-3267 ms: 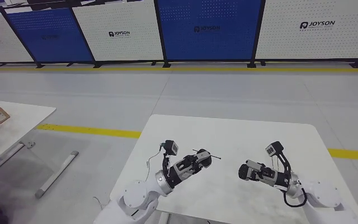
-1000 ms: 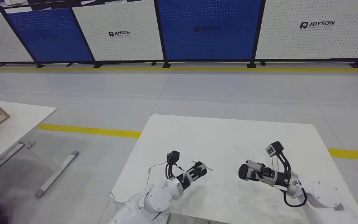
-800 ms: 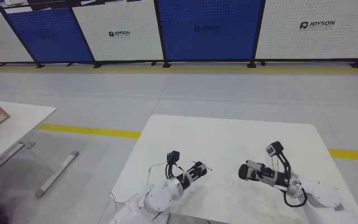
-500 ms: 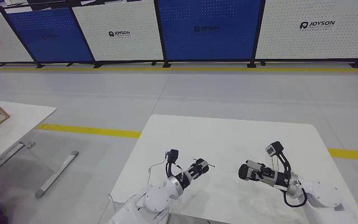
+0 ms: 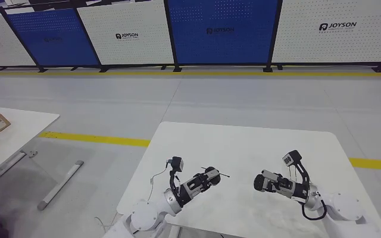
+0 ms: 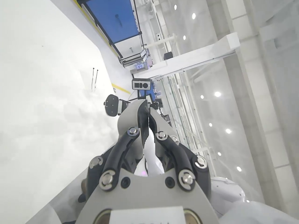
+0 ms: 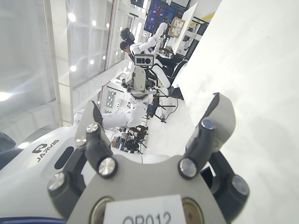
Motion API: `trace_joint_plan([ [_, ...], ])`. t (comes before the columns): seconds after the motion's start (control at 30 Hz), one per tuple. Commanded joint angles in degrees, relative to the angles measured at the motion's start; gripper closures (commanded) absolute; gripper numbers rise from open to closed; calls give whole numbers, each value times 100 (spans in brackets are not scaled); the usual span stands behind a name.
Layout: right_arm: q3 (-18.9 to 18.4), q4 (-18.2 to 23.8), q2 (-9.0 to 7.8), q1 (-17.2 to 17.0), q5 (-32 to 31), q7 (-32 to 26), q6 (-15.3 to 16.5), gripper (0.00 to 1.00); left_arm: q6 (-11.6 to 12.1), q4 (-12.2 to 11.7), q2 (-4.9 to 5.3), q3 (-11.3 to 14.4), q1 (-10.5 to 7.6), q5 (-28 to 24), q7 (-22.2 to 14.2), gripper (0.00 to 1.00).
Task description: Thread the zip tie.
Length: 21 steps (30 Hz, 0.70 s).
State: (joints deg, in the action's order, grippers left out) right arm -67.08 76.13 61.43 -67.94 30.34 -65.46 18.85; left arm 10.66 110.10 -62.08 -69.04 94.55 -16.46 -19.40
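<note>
Zip tie (image 5: 224, 174) sits pinched in the left gripper (image 5: 211, 176), held above the table (image 5: 238, 137) near its near edge, left of the middle. It reads as a thin dark line crossing the fingertips, with both ends sticking out free. In the left wrist view the jaws are pressed together with no gap to speak of.

The right gripper (image 7: 156, 103) hangs over the table on the right half, well apart from the tie. Its jaws are spread wide and hold nothing.

Two spare ties (image 6: 94, 80) lie flat side by side on the table close to an edge, untouched.

Progress, as a judgement: pick-up is done, threading is not started. The tie looks straight, with no loop formed, and the tail does not look fed through the head. Which end is the head is too small to tell.

Left to do: bring the two grippers together, have the right one take a free end, bend the tie round, line the tail up with the head slot and push it through.
</note>
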Motion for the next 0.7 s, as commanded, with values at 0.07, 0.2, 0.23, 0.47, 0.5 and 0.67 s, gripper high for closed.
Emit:
trace_joint_plan([
  [0.07,0,0,0,0,0,0,0,0,1,-1,-1,4,-3,-23,7,100],
  [0.2,0,0,0,0,0,0,0,0,1,-1,-1,4,-3,-23,7,100],
  [0.23,0,0,0,0,0,0,0,0,1,-1,-1,4,-3,-23,7,100],
  [0.47,0,0,0,0,0,0,0,0,303,217,-29,19,8,-208,185,100],
  [0.5,0,0,0,0,0,0,0,0,411,285,-34,6,35,-307,221,100],
  [0.67,0,0,0,0,0,0,0,0,826,521,-55,-81,198,-942,301,100],
])
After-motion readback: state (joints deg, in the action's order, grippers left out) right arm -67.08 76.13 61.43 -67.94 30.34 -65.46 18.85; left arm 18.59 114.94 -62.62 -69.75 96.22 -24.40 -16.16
